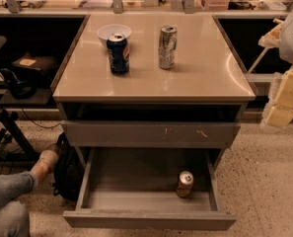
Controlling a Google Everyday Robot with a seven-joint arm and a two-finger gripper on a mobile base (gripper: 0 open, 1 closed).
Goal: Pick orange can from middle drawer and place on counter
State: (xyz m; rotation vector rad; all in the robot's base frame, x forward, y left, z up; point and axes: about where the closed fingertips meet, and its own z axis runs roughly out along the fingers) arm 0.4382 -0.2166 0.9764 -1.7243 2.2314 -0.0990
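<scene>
The orange can (184, 183) stands upright in the open middle drawer (148, 220), near the drawer's right wall and towards its front. The drawer is pulled far out, low in the camera view. The counter (195, 73) is the glossy beige top of the grey cabinet above it. My gripper (283, 100) is a pale cream shape at the right edge of the view. It hangs beside the cabinet's right side at counter height, well above and to the right of the can, and holds nothing.
A dark blue can (118, 53), a taller silver can (167, 47) and a white bowl (114, 32) stand on the counter. A shut drawer front with pale scratches (151, 134) lies above the open drawer. A person's leg (8, 201), shoe (45, 162) and black bag (67, 174) are at lower left.
</scene>
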